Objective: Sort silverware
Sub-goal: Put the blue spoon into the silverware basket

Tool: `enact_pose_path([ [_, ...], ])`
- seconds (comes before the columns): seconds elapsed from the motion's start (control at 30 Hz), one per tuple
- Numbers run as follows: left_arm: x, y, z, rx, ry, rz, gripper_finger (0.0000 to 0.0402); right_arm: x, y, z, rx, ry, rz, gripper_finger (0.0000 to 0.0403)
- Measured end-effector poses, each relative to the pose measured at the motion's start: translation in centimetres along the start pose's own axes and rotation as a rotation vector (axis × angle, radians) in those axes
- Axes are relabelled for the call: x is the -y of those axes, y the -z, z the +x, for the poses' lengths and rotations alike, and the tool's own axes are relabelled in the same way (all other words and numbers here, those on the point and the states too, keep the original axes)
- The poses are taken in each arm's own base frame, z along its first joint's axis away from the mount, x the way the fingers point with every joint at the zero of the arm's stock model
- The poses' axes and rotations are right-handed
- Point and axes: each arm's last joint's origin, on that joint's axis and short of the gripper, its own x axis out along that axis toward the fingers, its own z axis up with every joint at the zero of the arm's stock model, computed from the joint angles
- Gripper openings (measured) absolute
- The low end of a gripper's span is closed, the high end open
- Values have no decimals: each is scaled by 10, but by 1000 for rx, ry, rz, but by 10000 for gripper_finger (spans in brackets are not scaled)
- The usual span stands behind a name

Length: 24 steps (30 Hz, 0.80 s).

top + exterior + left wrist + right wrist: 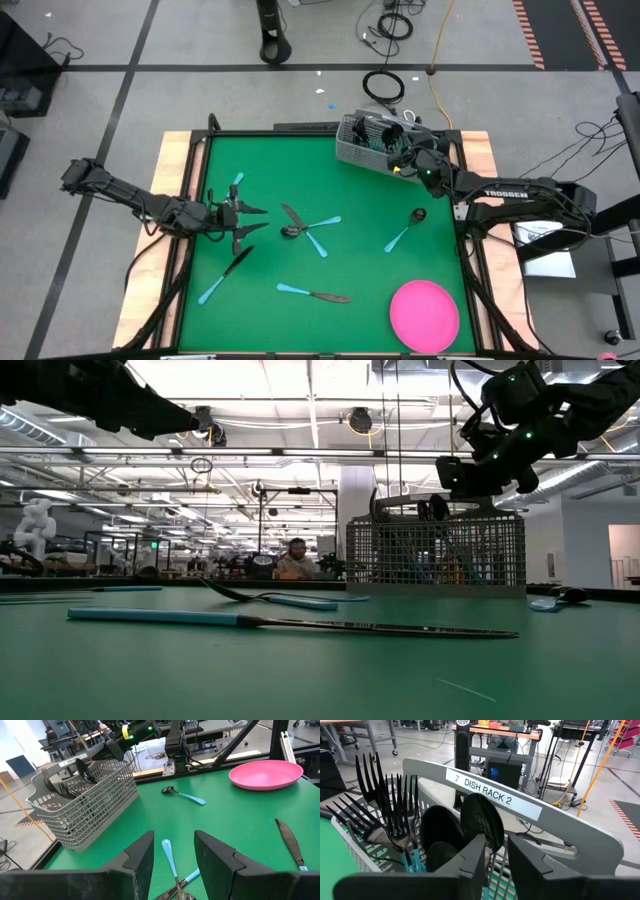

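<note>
My left gripper (250, 222) hovers high over the green table (360, 260) near its left edge, jaws parted and empty. Silverware (310, 232) lies scattered across the mat beyond it, with a pink plate (424, 315) at the near right corner. Farthest off, my right gripper (398, 150) sits over the wire caddy (362, 150); its jaws stand slightly apart around a spoon handle (492, 855), other pieces already standing inside.

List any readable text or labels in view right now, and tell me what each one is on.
"DISH RACK 2", with a small red mark before it: white label on the caddy handle.
"TROSSEN": white lettering on the right arm.
A label on the caddy in the left wrist view: too blurred to read.
</note>
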Motion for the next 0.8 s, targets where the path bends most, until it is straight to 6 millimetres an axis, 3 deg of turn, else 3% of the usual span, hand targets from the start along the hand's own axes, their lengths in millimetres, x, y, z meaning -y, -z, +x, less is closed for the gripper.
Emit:
enact_pose_path([
  [0.3, 1, 0, 0, 5, 26, 0, 143, -5, -25, -6, 20, -40, -33, 97],
  [0.8, 2, -4, 0, 43, 68, -15, 143, -30, -88, -57, 40, -419, 24, 98],
])
